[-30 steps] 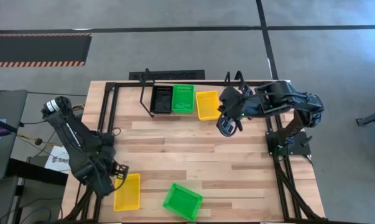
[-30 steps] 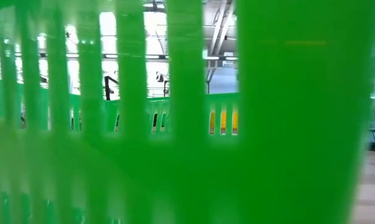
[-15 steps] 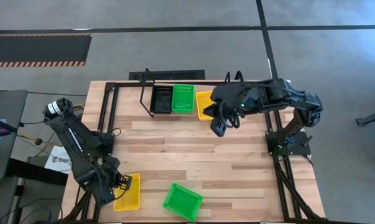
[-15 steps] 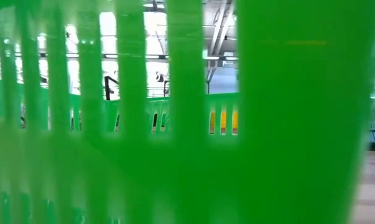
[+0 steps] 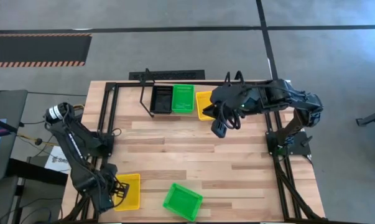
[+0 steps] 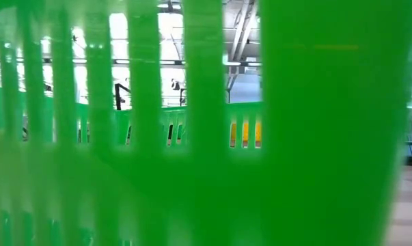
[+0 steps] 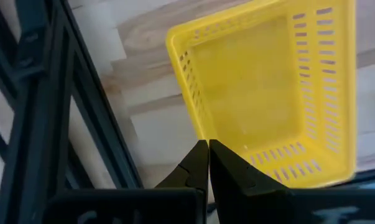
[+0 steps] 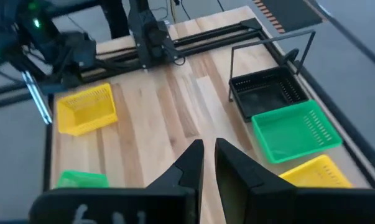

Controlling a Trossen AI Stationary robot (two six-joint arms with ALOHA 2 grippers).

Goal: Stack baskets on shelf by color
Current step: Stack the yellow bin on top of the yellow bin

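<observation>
Counter (image 5: 193, 155): light wood planks, black metal frame. On the shelf: black basket (image 5: 162, 99), bright green basket (image 5: 183, 98), yellow basket (image 5: 204, 101). Near edge: yellow basket (image 5: 128, 191) and green basket (image 5: 182, 201), sides perforated with slots. Both arms dark. Floor strip (image 5: 38, 50): orange-black hazard stripes.

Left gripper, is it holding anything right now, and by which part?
Nothing held. The left gripper has its fingers shut together, empty, at the rim of the yellow basket.
</observation>
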